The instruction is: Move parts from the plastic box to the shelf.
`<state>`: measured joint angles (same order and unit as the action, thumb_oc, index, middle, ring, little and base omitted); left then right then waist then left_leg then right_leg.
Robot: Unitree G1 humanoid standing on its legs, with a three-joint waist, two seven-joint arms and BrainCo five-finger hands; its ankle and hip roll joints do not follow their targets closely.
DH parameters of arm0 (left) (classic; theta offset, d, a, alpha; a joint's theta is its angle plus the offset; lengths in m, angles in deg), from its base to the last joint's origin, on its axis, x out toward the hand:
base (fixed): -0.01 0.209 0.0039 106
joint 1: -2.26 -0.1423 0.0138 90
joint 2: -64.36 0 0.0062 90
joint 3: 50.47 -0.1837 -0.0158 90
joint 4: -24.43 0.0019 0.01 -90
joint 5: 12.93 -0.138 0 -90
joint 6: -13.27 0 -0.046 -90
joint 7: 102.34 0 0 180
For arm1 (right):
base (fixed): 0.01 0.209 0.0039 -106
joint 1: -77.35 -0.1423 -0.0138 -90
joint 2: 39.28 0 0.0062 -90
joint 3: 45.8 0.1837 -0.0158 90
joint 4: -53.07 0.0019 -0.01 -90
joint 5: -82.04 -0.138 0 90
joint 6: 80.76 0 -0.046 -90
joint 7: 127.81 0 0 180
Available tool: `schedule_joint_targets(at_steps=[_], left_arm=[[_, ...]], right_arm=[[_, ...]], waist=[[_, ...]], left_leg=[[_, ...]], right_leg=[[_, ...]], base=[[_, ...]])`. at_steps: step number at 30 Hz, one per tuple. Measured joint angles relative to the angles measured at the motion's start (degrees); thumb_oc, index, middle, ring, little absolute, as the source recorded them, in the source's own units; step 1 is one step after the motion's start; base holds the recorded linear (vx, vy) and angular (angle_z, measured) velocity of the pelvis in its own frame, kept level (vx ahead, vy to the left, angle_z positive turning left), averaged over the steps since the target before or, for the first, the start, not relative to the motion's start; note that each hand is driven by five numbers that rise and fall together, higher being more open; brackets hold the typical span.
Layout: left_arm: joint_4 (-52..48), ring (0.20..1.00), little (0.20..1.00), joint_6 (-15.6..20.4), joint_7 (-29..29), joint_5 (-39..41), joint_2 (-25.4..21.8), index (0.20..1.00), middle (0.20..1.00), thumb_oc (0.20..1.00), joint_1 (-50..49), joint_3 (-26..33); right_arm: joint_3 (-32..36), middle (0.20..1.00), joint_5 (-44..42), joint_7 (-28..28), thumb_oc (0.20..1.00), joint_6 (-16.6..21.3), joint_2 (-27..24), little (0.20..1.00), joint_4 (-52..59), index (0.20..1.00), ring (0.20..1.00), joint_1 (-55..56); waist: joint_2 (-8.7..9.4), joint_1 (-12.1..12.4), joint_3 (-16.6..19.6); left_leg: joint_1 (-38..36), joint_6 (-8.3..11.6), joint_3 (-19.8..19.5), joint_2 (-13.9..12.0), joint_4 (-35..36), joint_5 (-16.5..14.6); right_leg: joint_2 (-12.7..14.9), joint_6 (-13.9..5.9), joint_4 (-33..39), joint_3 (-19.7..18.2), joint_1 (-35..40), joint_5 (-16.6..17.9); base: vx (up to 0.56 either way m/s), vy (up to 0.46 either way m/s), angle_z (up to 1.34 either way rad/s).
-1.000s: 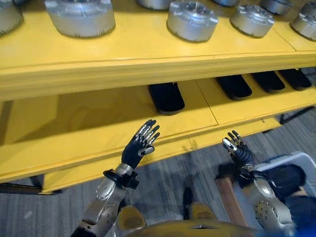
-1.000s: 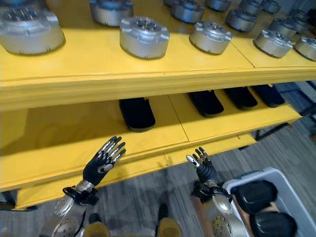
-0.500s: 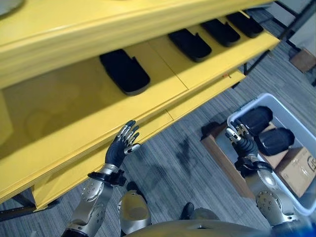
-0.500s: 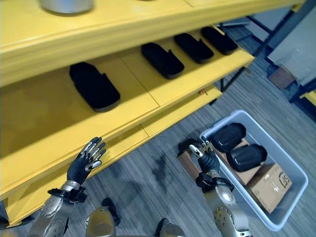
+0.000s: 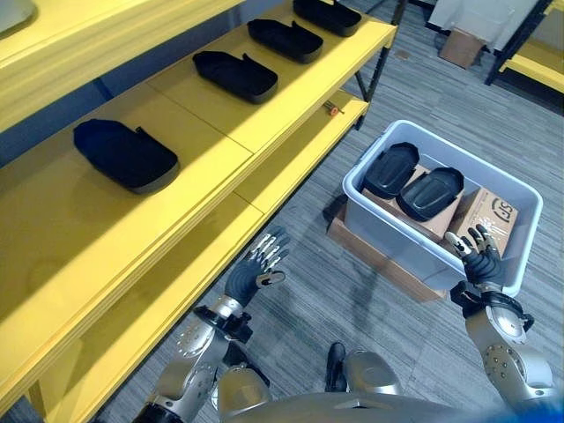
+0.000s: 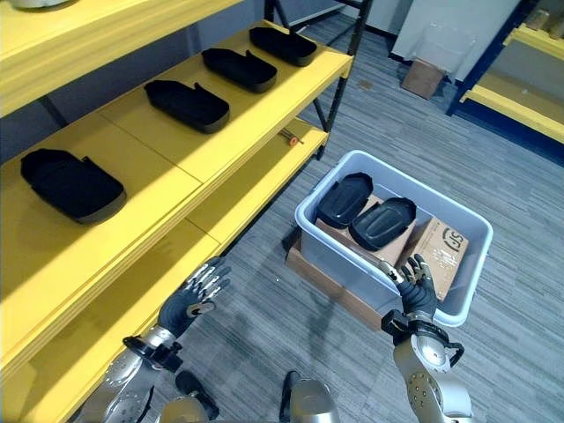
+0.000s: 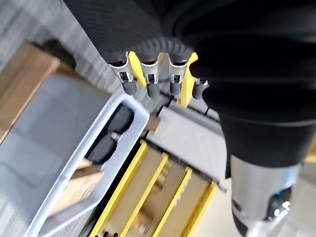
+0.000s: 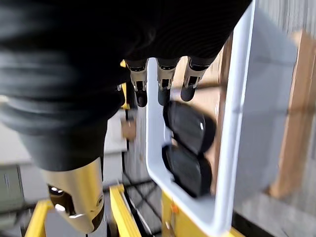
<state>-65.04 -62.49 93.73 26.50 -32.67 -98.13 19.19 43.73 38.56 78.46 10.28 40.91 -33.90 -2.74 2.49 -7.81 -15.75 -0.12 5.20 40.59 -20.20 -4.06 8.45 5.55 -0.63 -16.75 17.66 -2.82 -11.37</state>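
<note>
A pale blue plastic box (image 5: pixel 401 256) stands on the floor at the right, on a flat cardboard carton (image 5: pixel 379 264). Two black moulded parts (image 5: pixel 392 169) (image 5: pixel 432 192) lie in it beside a small cardboard box (image 5: pixel 490 216). Several more black parts (image 5: pixel 125 154) (image 5: pixel 235 76) lie in a row on the yellow shelf (image 5: pixel 203 167). My right hand (image 5: pixel 478 254) hovers open by the box's near right rim, holding nothing. Over the floor below the shelf's front edge, my left hand (image 5: pixel 256 269) is open and empty.
A lower yellow shelf board (image 5: pixel 291 154) runs under the middle one, with a small orange item (image 5: pixel 332 108) near its end. A dark shelf post (image 5: pixel 374 53) stands behind the box. Grey floor lies between shelf and box. Another yellow rack (image 5: pixel 533 66) and a carton (image 5: pixel 463 46) stand at the far right.
The camera has swung right and down, bringing the whole box into sight. My right hand has gone to the box's near right rim. The left hand has swung sideways along the shelf edge.
</note>
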Motion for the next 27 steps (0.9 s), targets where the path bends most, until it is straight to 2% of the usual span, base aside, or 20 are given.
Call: schedule_joint_targets(at_steps=[2, 3, 5, 6, 7, 8, 10, 11, 12, 13, 14, 16, 17, 19, 21, 23, 25, 26, 27], left_arm=[[0.3, 1.000, 1.000, 0.9, -1.5, 1.2, 0.8, 1.000, 1.000, 1.000, 0.7, -0.1], [0.5, 1.000, 1.000, 1.2, -2.6, 2.5, 1.1, 1.000, 1.000, 1.000, 0.7, 0.0], [0.6, 1.000, 1.000, 2.2, -3.9, 4.0, 1.3, 1.000, 1.000, 1.000, 0.9, 0.1], [0.6, 1.000, 1.000, 2.7, -4.9, 4.7, 1.4, 1.000, 1.000, 1.000, 1.0, 0.4], [0.6, 1.000, 1.000, 2.7, -5.3, 4.9, 1.4, 1.000, 1.000, 1.000, 1.0, 0.8], [0.6, 1.000, 1.000, 2.9, -6.4, 4.9, 1.4, 1.000, 1.000, 1.000, 1.0, 1.6], [0.5, 1.000, 1.000, 3.2, -8.1, 4.8, 1.6, 1.000, 1.000, 1.000, 1.8, 2.1], [0.3, 1.000, 1.000, 4.1, -10.4, 4.7, 2.3, 1.000, 1.000, 1.000, 1.5, 3.8], [-0.2, 1.000, 1.000, 4.0, -11.3, 4.4, 3.0, 1.000, 1.000, 1.000, 0.3, 4.4], [-0.2, 1.000, 1.000, 3.9, -11.2, 4.4, 4.0, 1.000, 1.000, 1.000, -0.2, 4.9], [-0.1, 1.000, 1.000, 3.9, -11.0, 4.3, 4.4, 1.000, 1.000, 1.000, -0.6, 4.9], [-0.1, 1.000, 1.000, 3.9, -10.5, 4.2, 4.6, 1.000, 1.000, 1.000, -1.1, 5.0], [-0.1, 1.000, 1.000, 3.9, -10.0, 4.1, 4.6, 1.000, 1.000, 1.000, -1.6, 5.1], [-0.2, 1.000, 1.000, 3.7, -9.9, 3.4, 4.4, 1.000, 1.000, 1.000, -2.2, 5.2], [-0.3, 1.000, 1.000, 3.0, -9.9, 1.8, 3.9, 1.000, 1.000, 1.000, -2.9, 5.0], [-0.2, 1.000, 1.000, 2.2, -9.9, 0.8, 1.9, 1.000, 1.000, 1.000, -2.7, 5.0], [-0.4, 1.000, 1.000, 2.2, -9.9, -0.8, 1.3, 1.000, 1.000, 1.000, -2.6, 5.2], [-0.4, 1.000, 1.000, 2.3, -9.9, -1.3, 1.4, 1.000, 1.000, 1.000, -3.0, 5.2], [-0.4, 1.000, 1.000, 2.2, -9.9, -2.6, 1.6, 1.000, 1.000, 1.000, -2.8, 5.2]], right_arm=[[-0.1, 1.000, 2.2, 0.2, 1.000, 0.2, 0.0, 1.000, -0.9, 1.000, 1.000, -0.5], [-0.1, 1.000, 2.2, 0.1, 1.000, 0.2, 0.0, 1.000, -1.5, 1.000, 1.000, -0.5], [-0.1, 1.000, 2.2, -0.3, 1.000, 0.2, 0.0, 1.000, -2.2, 1.000, 1.000, -0.6], [-0.2, 1.000, 2.3, -1.2, 1.000, 0.2, 0.0, 1.000, -2.8, 1.000, 1.000, -0.8], [-0.3, 1.000, 2.3, -1.7, 1.000, 0.1, 0.0, 1.000, -2.9, 1.000, 1.000, -0.8], [-0.2, 1.000, 2.3, -3.1, 1.000, -0.2, -0.2, 1.000, -2.9, 1.000, 1.000, -1.2], [-0.7, 1.000, 2.2, -5.2, 1.000, -1.0, -1.6, 1.000, -3.8, 1.000, 1.000, -1.2], [-3.2, 1.000, 2.2, -6.4, 1.000, -1.7, -1.0, 1.000, -6.4, 1.000, 1.000, -3.0], [-4.2, 1.000, 2.2, -7.5, 1.000, -2.5, -0.4, 1.000, -6.8, 1.000, 1.000, -2.9], [-3.2, 1.000, 2.4, -7.7, 1.000, -3.1, 0.7, 1.000, -6.1, 1.000, 1.000, -1.8], [-2.9, 1.000, 2.8, -7.8, 1.000, -3.3, 1.1, 1.000, -5.6, 1.000, 1.000, 0.0], [-3.4, 1.000, 3.6, -7.8, 1.000, -4.0, 1.3, 1.000, -4.9, 1.000, 1.000, 2.9], [-3.6, 1.000, 3.9, -7.8, 1.000, -4.1, 1.5, 1.000, -4.5, 1.000, 1.000, 3.7], [-3.7, 1.000, 4.4, -8.2, 1.000, -4.7, 2.8, 1.000, -4.5, 1.000, 1.000, 3.7], [-5.2, 1.000, 4.4, -9.4, 1.000, -6.1, 3.4, 1.000, -4.6, 1.000, 1.000, 2.8], [-7.1, 1.000, 4.4, -10.3, 1.000, -6.1, 4.9, 1.000, -6.4, 1.000, 1.000, 1.2], [-7.2, 1.000, 4.2, -11.1, 1.000, -6.1, 5.4, 1.000, -6.3, 1.000, 1.000, -0.8], [-7.0, 1.000, 4.1, -11.5, 1.000, -6.0, 5.4, 1.000, -6.1, 1.000, 1.000, -1.1], [-6.6, 1.000, 3.5, -11.9, 1.000, -5.8, 5.0, 1.000, -6.0, 1.000, 1.000, -1.2]], waist=[[-0.30, -1.5, -0.2], [-0.30, -1.5, -0.1], [-0.58, -0.7, 0.0], [-0.98, -0.8, 0.0], [-0.89, -0.4, 0.0], [-1.07, -0.7, 0.1], [-1.93, -1.2, 0.4], [-1.49, 0.0, 0.3], [-0.90, 2.4, 0.2], [-1.43, 2.3, 0.4], [-2.31, 1.9, 0.9], [-3.57, 1.5, 1.9], [-3.92, 1.4, 2.5], [-4.50, 1.5, 3.9], [-3.07, 3.7, 3.7], [-0.14, 6.0, 2.8], [1.45, 7.3, 2.1], [1.41, 8.2, 2.9], [0.26, 7.8, 3.7]], left_leg=[[-0.5, 0.75, 0.2, -0.7, 0.1, 0.5], [-1.2, 1.34, 0.3, -1.2, 0.2, 0.9], [-2.0, 2.77, -2.7, -2.5, 0.1, 1.9], [-2.1, 3.99, -5.8, -3.5, 0.5, 3.5], [-2.3, 4.21, -7.5, -3.7, 1.0, 4.5], [-3.0, 2.29, -10.9, -3.7, 2.9, 6.9], [-3.4, 1.63, -17.9, -3.5, 2.8, 8.9], [0.4, 1.71, -29.3, -3.0, -6.2, 3.7], [1.8, 1.30, -37.3, 6.4, -6.7, -5.7], [3.7, 0.68, -35.9, 10.2, -8.2, -7.8], [4.9, -0.10, -34.4, 12.7, -7.9, -8.2], [5.3, -1.31, -32.2, 15.5, -5.5, -7.4], [5.2, -1.60, -31.5, 15.8, -3.8, -7.2], [4.1, -3.97, -31.7, 16.0, 0.9, -7.1], [3.1, -4.49, -30.1, 16.6, 3.7, -5.6], [3.4, -3.77, -31.4, 17.5, -2.3, -6.8], [7.8, -3.08, -36.5, 18.8, -14.7, -9.3], [7.2, -3.05, -38.1, 18.8, -11.2, -10.3], [7.1, -3.40, -37.9, 18.0, -7.2, -9.8]], right_leg=[[-0.5, 0.45, -2.0, -0.5, -1.1, -1.2], [-0.9, 0.88, -3.4, -1.3, -1.6, -2.1], [-2.2, 1.82, -5.4, -2.9, -3.0, -3.5], [-3.5, 2.78, -6.9, -4.0, -4.6, -4.1], [-3.8, 3.08, -7.6, -4.8, -5.4, -4.3], [-4.7, 3.30, -8.5, -6.3, -6.7, -4.2], [-6.4, 4.24, -9.8, -8.4, -8.7, -3.7], [-7.9, 6.10, -4.8, -14.5, -6.7, -0.7], [-7.1, 7.21, 1.4, -19.2, -4.3, 2.9], [-6.3, 5.69, 5.7, -18.4, -1.8, 5.6], [-6.3, 5.47, 8.7, -17.6, 0.4, 6.7], [-7.2, 5.17, 10.4, -16.0, 2.4, 6.2], [-7.5, 4.74, 10.5, -15.9, 2.3, 5.5], [-8.0, 4.18, 8.8, -15.5, 0.7, 4.2], [-7.4, 3.30, 7.3, -16.4, -0.9, 3.2], [-6.2, 3.85, 7.6, -18.7, 0.8, 3.0], [-4.8, 3.48, 10.8, -21.9, 5.1, 4.6], [-4.6, 3.27, 12.0, -23.1, 5.4, 5.1], [-4.9, 3.10, 12.4, -23.1, 5.4, 5.1]], base=[[0.07, -0.255, -0.22], [0.06, -0.257, -0.42], [0.05, -0.244, -0.58], [0.04, -0.190, -0.60], [0.03, -0.128, -0.79], [0.02, -0.182, -0.70], [0.11, -0.238, -1.18], [0.25, -0.253, -2.08], [0.23, -0.216, -1.92], [0.12, -0.055, -0.92], [0.11, 0.002, -0.01], [0.09, 0.012, 0.34], [0.10, 0.014, 0.26], [0.14, 0.023, 0.17], [0.17, 0.032, -0.20], [0.15, 0.092, -0.50], [0.10, 0.148, -0.61], [0.07, 0.137, -0.63], [0.08, 0.147, -0.40]])
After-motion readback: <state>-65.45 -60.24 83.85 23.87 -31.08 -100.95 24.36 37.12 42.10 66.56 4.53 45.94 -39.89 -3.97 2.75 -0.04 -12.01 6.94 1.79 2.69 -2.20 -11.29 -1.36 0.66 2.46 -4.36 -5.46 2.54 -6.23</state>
